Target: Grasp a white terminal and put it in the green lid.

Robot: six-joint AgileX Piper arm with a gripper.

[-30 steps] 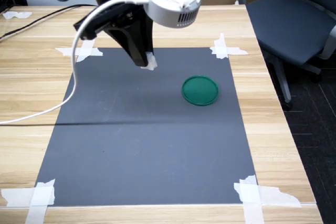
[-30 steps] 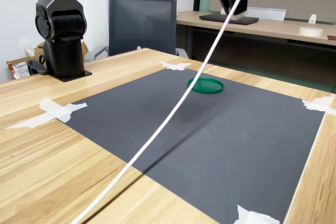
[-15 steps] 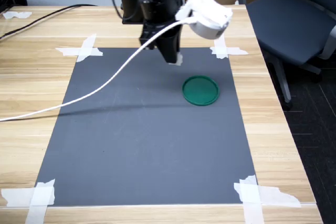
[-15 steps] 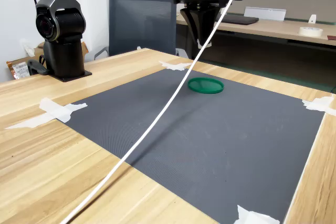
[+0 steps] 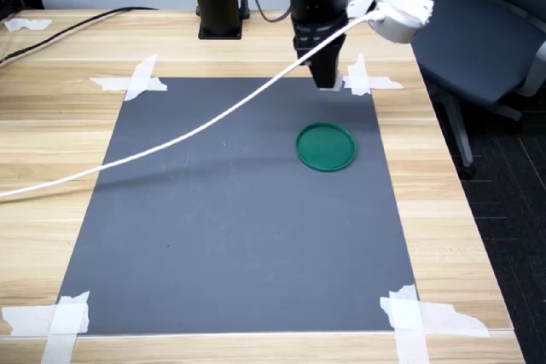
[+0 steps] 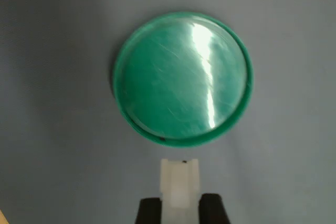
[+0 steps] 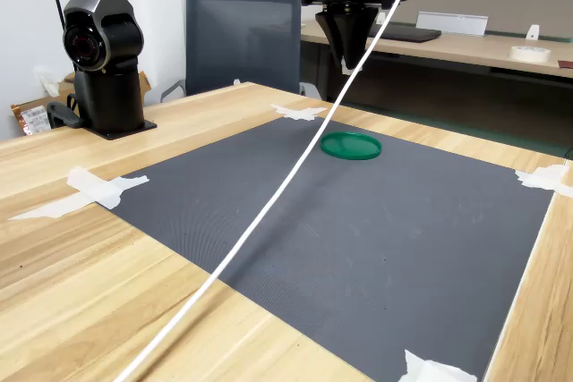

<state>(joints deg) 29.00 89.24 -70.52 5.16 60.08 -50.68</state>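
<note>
The green lid (image 5: 325,147) lies flat on the dark grey mat (image 5: 230,228), toward the first exterior view's right. It takes up the middle of the wrist view, the green lid (image 6: 182,77) shiny and with nothing in it. My gripper (image 5: 328,84) hangs in the air above and behind the lid, shut on the white terminal (image 6: 179,183), a small whitish block sticking out between the two black fingers (image 6: 149,211). In the second exterior view the gripper (image 7: 352,64) points down over the lid (image 7: 350,145), well clear of it.
A white cable (image 5: 171,138) sags from the wrist across the mat to the first exterior view's left. White tape (image 5: 363,78) holds the mat's corners. The arm's base (image 7: 103,60) stands on the wooden table. An office chair (image 5: 478,31) sits beyond the table edge.
The arm has swung to the first exterior view's right with the terminal still in its grip, from over the mat's back left to just behind the green lid.
</note>
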